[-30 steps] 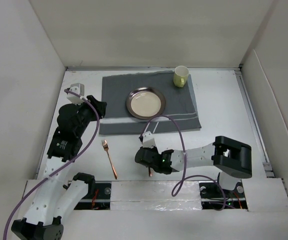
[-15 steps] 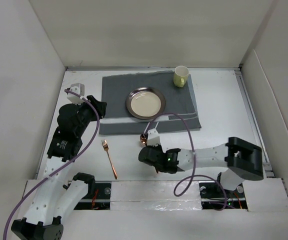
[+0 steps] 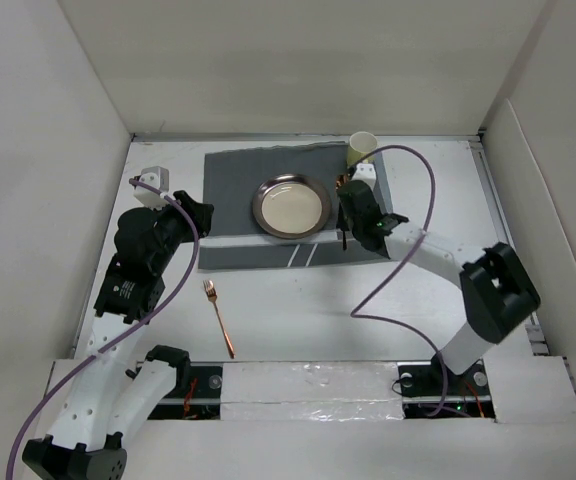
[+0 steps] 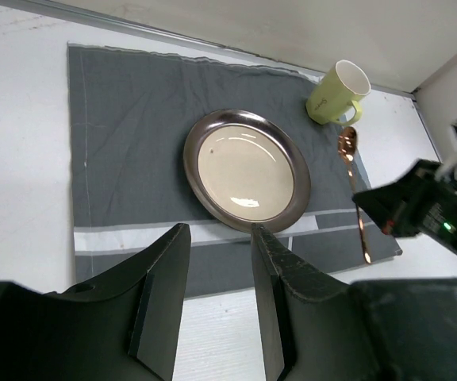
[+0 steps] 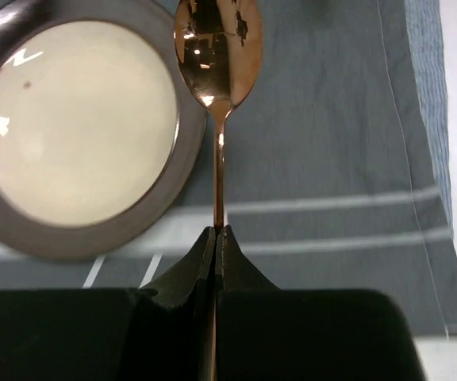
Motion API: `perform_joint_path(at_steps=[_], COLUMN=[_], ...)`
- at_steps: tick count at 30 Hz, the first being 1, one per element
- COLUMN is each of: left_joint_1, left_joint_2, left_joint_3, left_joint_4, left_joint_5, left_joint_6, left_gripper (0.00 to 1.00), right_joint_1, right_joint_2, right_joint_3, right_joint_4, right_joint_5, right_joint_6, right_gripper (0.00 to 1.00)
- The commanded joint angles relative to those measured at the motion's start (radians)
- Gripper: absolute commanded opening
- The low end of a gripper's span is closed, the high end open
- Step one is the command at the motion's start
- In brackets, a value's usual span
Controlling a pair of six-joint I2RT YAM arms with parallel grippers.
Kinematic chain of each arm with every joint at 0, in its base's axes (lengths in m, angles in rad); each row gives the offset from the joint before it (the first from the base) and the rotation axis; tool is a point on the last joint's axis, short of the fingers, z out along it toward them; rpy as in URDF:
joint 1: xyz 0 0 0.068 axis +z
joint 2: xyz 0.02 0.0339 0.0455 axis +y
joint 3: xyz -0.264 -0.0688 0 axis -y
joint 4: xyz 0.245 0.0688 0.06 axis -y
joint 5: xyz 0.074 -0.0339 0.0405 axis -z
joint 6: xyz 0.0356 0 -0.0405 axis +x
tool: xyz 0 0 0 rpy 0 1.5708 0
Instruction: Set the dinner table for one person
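Desk (image 3: 298,310): white top spanning the walled enclosure, arm bases at its near edge. Placemat (image 3: 230,190) lies toward the far edge and carries the plate (image 3: 291,205) and the mug (image 3: 361,148). Right claw (image 5: 215,234) is clamped on the spoon (image 4: 355,194) handle, just right of the plate, bowl toward the far edge. Left claw (image 4: 217,238) has its fingers apart and holds nothing, toward the left edge. Fork (image 3: 219,318) lies toward the near edge, left of centre.
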State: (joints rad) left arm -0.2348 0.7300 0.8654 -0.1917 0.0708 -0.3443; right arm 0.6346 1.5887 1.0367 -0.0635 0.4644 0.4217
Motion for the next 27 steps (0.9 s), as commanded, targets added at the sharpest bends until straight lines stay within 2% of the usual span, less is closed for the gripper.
perform_joint_path(at_steps=[1, 7, 13, 20, 23, 24, 27], left_joint_1=[-0.001, -0.001, -0.001, -0.001, -0.001, -0.001, -0.001], left_joint_2=[-0.014, -0.011, -0.003, 0.020, 0.038, 0.043, 0.081], left_joint_3=[0.003, 0.004, 0.006, 0.007, 0.009, 0.007, 0.014], left_joint_4=[0.040, 0.037, 0.035, 0.028, 0.021, 0.023, 0.006], left_joint_5=[0.004, -0.002, -0.011, -0.026, -0.029, -0.035, -0.052], left_joint_6=[0.010, 0.011, 0.013, 0.014, 0.014, 0.014, 0.014], left_gripper=[0.34, 0.34, 0.34, 0.34, 0.35, 0.37, 0.39], right_joint_1=[-0.074, -0.162, -0.220, -0.231, -0.231, -0.231, -0.231], right_joint_2=[0.106, 0.287, 0.390, 0.459, 0.432, 0.395, 0.334], right_joint_3=[0.123, 0.267, 0.354, 0.372, 0.341, 0.330, 0.304], right_joint_4=[0.068, 0.010, -0.042, -0.039, -0.015, -0.007, 0.001], right_joint_5=[-0.118, -0.182, -0.236, -0.211, -0.222, -0.222, -0.250], right_joint_6=[-0.078, -0.119, -0.143, -0.127, -0.115, -0.115, -0.110], right_gripper=[0.00, 0.00, 0.00, 0.00, 0.26, 0.40, 0.53])
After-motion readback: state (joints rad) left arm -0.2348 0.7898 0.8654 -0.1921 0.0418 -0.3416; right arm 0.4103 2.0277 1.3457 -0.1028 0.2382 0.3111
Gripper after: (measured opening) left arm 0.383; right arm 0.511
